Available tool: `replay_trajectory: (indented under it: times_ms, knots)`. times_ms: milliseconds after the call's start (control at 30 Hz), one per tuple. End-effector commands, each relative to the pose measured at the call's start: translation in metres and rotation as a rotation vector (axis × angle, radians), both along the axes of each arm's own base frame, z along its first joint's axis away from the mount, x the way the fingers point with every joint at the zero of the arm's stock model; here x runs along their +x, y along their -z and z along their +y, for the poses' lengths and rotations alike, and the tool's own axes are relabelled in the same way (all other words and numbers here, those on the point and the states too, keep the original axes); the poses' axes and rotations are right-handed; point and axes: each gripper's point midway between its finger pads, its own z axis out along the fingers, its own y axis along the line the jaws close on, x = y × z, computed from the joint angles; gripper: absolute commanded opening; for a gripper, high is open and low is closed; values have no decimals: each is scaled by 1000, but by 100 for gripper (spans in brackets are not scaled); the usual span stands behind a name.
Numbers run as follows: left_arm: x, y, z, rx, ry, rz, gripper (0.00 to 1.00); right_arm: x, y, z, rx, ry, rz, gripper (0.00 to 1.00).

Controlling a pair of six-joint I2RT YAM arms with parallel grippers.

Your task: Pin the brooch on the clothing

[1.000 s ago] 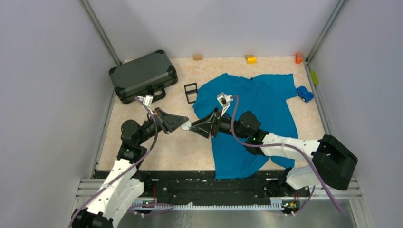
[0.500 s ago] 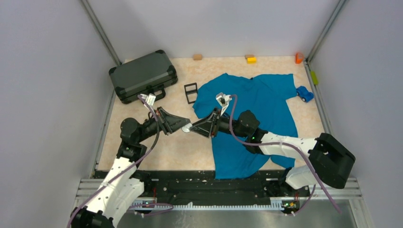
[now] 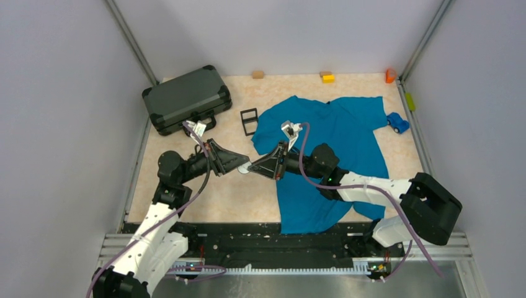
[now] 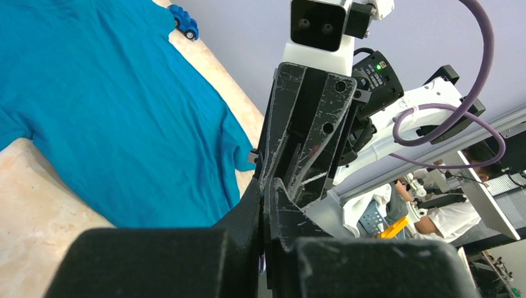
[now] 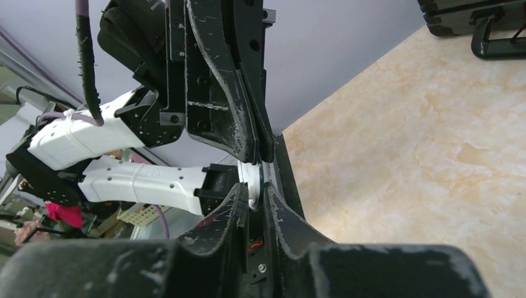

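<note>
My left end effector's (image 5: 263,151) scuffed black fingers, pressed together, pinched the small round pale brooch (image 5: 250,181) at their tips. My right end effector (image 5: 255,196) flanked it, a slit apart; I couldn't tell whether it gripped. The soft teal T-shirt (image 3: 347,136) lay behind my right end effector.

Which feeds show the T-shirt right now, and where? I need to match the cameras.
Top external: T-shirt spread centre-right, the big teal patch.
Left wrist: fills the upper left, beyond the claws.
Right wrist: not in it; only bare table and a corner of the case.
Shared landmark: left claw and right claw meeting tip to tip, seen in all three views.
</note>
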Motion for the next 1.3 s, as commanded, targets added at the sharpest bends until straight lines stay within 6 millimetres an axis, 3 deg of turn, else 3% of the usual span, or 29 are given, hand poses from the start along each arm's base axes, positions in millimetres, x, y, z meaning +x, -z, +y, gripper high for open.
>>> replay_trajectory:
  times_ms: [0,67,233,300,367,400,467,567,633,733,867,1133,1200,1267]
  knots:
    - [-9,-19,-3,-3,52,-70,0,9,-30,1,76,14,-63,9]
    - [-9,-18,-3,-2,54,-68,0,9,-29,1,77,9,-65,0]
    - [-8,-19,-3,0,55,-70,4,9,-32,-2,94,23,-74,0]
    - [-7,-20,-3,-1,47,-73,20,10,-32,-5,101,39,-75,0]
    - [-4,-20,-2,-3,26,-74,54,12,-34,-8,116,62,-73,0]
    - [-3,-21,-1,-3,17,-78,63,13,-35,-11,126,77,-70,0]
    - [-1,-21,0,2,-1,-90,71,14,-39,-16,149,102,-68,0]
    - [1,-19,2,7,-25,-91,74,17,-42,-22,172,140,-62,0]
    - [2,-17,2,5,-35,-87,70,18,-43,-27,186,162,-57,0]
    - [2,-19,2,-13,-36,-88,44,19,-45,-31,202,184,-55,0]
    - [2,-19,1,-27,-29,-81,30,19,-47,-34,209,191,-53,0]
    - [0,-16,-3,-25,-3,-64,27,20,-47,-35,220,196,-44,0]
    - [-1,-16,-3,-25,0,-64,20,20,-48,-35,222,197,-42,0]
    - [-1,-15,-3,-23,3,-64,7,19,-47,-35,222,194,-41,0]
